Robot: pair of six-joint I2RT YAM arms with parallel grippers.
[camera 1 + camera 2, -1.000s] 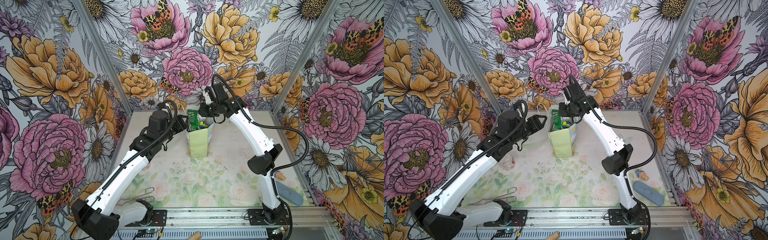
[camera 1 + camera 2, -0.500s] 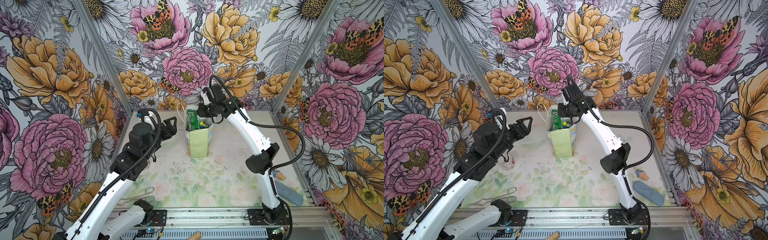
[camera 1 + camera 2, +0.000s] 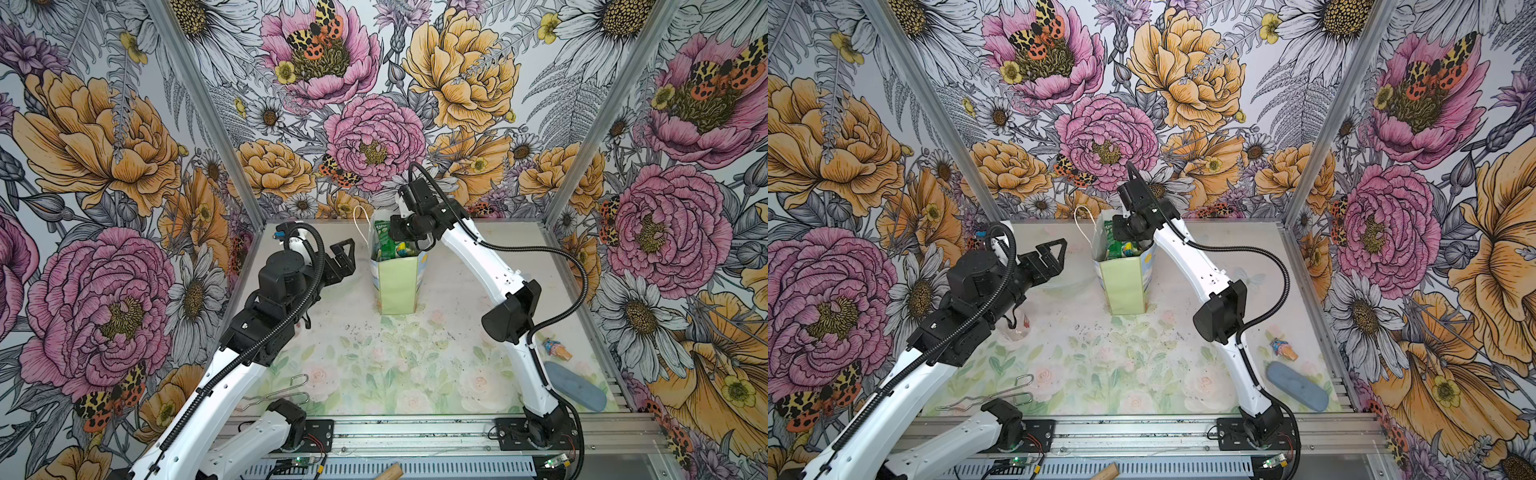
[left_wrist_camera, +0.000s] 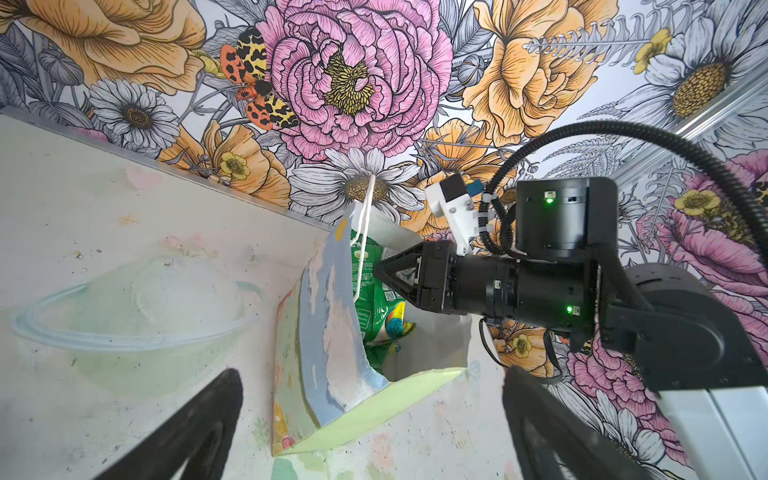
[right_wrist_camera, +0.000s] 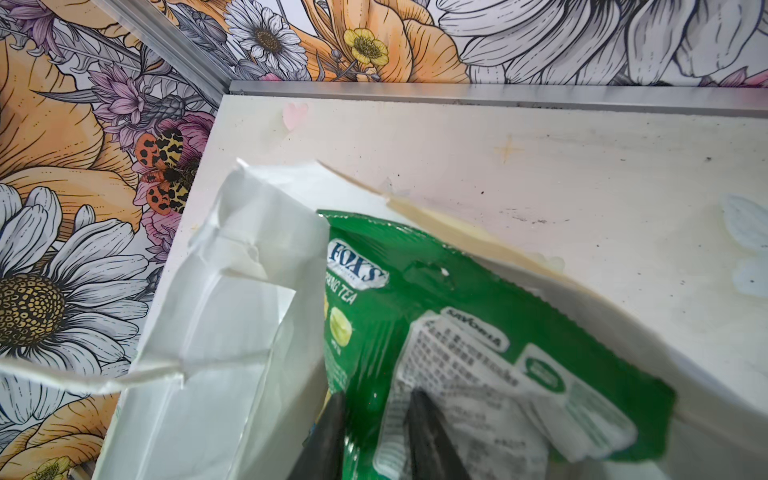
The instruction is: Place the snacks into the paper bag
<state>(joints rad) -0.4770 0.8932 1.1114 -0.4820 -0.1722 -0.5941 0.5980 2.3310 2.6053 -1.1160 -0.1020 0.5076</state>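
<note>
The bag (image 3: pixel 397 291) stood upright toward the back of the desk (image 3: pixel 374 365), its mouth open and a white cord handle (image 4: pixel 366 208) rising at its left rim. The right pincer (image 5: pixel 376 415) was inside the mouth, coming in from the right, and pressed against a green packet (image 5: pixel 457 291) printed "FOX'S". The packet's top stuck up above the rim in both top views. The left pincer (image 3: pixel 349 255) hung in the air left of the bag, apart from it, its jaws spread wide with nothing between them. A small wrapped candy (image 3: pixel 557 348) lay on the desk near the right edge, well apart from the bag, with a blue-grey oval (image 3: pixel 575 386) just in front of it. A clear bowl (image 4: pixel 124 324) sat on the desk left of the bag, below the left pincer
</note>
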